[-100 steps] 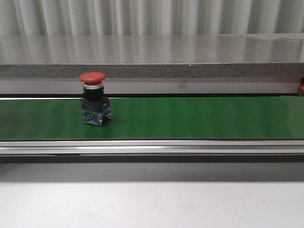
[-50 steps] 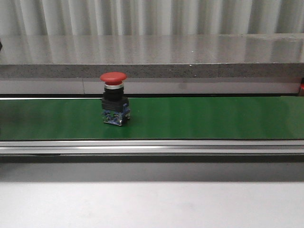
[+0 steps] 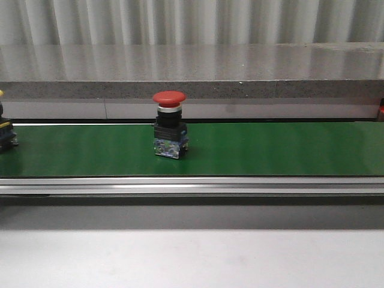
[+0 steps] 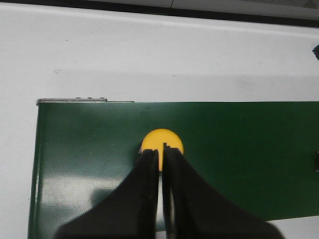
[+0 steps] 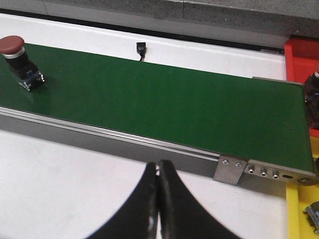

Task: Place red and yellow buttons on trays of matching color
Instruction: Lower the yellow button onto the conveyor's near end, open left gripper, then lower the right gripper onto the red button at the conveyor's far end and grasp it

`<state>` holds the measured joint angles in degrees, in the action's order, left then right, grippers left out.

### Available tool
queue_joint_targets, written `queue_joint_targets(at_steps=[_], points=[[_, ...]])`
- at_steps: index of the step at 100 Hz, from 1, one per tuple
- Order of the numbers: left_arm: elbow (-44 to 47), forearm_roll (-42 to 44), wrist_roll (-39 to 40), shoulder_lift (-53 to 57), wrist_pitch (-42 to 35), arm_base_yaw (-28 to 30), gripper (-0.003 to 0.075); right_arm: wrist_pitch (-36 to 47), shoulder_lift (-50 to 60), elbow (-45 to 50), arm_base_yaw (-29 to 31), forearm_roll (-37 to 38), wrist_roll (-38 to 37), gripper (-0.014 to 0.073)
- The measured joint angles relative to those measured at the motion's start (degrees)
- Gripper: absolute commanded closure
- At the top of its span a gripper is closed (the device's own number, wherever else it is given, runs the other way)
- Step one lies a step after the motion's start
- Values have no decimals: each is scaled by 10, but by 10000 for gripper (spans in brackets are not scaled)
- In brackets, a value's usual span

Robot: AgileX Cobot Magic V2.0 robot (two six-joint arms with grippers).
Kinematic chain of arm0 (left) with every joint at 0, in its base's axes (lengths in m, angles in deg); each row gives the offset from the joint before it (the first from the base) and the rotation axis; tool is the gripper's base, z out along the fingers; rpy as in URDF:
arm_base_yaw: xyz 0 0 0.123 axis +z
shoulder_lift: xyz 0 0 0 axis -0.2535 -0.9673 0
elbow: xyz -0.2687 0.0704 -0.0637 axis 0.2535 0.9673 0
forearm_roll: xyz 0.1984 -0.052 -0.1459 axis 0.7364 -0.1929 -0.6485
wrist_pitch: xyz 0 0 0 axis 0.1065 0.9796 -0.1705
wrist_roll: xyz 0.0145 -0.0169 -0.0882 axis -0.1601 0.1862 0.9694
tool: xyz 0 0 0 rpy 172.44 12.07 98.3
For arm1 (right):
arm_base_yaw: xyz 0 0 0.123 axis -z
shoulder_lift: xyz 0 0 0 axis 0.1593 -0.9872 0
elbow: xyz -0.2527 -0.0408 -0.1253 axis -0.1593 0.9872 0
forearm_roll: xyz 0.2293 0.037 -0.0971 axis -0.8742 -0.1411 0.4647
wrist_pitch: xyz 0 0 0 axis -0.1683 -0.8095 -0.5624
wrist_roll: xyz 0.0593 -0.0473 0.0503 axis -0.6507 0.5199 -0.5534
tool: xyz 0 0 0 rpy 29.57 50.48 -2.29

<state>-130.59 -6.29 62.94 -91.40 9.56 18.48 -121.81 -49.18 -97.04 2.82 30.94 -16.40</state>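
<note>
Red button (image 3: pixel 169 131) stands upright on the green belt (image 3: pixel 270 150), a bit left of centre in the front view, red cap up, black body w/ a blue base touching the belt. In the right wrist view the same red button (image 5: pixel 19 60) shows at upper left of the frame, with the belt running on past it to the left. A yellow button (image 3: pixel 5 129) is just visible at the left edge of the front view, mostly cut off. From the left wrist cam the yellow button (image 4: pixel 161 147) sits on the belt about mid-frame, seen from above, near the belt's end. Left gripper (image 4: pixel 160 164) is above it, fingers nearly together w/ only a thin gap, tips overlapping the yellow cap in the picture; can't tell if they touch it. Right gripper (image 5: pixel 158 174) hangs over the white table (image 5: pixel 60 179) in front of the belt's metal rail, fingers pressed together, holding nothing. Red tray (image 5: pixel 301 59) at upper right of the right wrist view, past the belt's end; a strip of yellow tray (image 5: pixel 299 214) at lower right, w/ a partly visible small object in each.
</note>
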Motion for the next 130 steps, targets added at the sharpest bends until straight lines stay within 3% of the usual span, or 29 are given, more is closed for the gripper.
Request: queue_joint_targets(at_steps=[36, 72, 98, 121, 130], points=[[160, 128, 37, 173, -101, -74, 740, 0, 0, 0, 0, 0, 0, 661], [317, 127, 46, 360, -145, -86, 740, 0, 0, 0, 0, 0, 0, 661], [342, 124, 46, 435, -145, -86, 740, 4, -12, -16, 0, 0, 0, 661], [342, 123, 46, 438, -145, -86, 740, -12, -118, -101, -36, 0, 0, 655], [342, 123, 46, 438, -145, -86, 740, -30, -173, -133, -50, 0, 0, 599]])
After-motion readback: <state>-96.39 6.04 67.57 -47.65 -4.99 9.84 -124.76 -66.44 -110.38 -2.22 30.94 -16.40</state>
